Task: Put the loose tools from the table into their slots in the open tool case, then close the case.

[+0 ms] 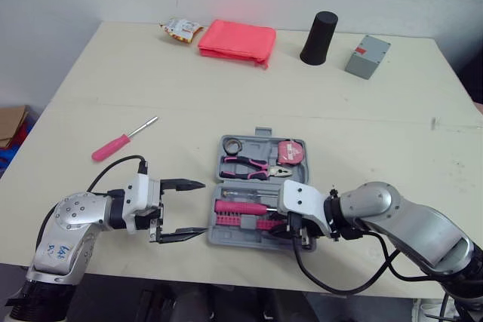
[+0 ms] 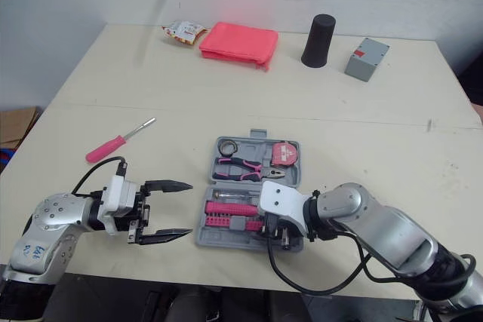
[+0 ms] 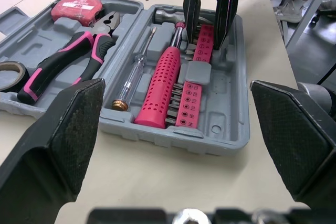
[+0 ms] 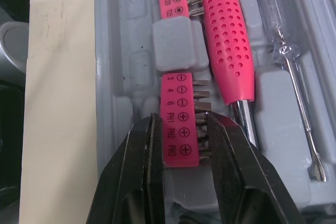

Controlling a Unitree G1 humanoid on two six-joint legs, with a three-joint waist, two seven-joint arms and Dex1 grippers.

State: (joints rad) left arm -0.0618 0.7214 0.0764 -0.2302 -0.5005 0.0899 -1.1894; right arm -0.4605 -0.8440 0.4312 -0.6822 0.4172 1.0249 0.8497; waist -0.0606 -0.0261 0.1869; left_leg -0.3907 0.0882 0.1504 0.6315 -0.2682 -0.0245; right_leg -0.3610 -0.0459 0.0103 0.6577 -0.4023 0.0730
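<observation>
Open tool case near the table's front edge, a gripper on either side of it.

The grey tool case (image 2: 256, 136) lies open on the table (image 2: 377, 133), with pliers (image 2: 245, 167) and a tape measure (image 2: 284, 154) in its far half. The left gripper (image 2: 189, 209) hovers just beside the case's left side, fingers spread wide and empty. The right gripper (image 2: 276, 237) is down at the case's near right corner. A pink screwdriver (image 2: 117, 141) lies loose toward the table's left edge, well apart from the case.

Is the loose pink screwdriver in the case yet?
No, the pink screwdriver lies on the table, apart from the open tool case, on its left.
</observation>
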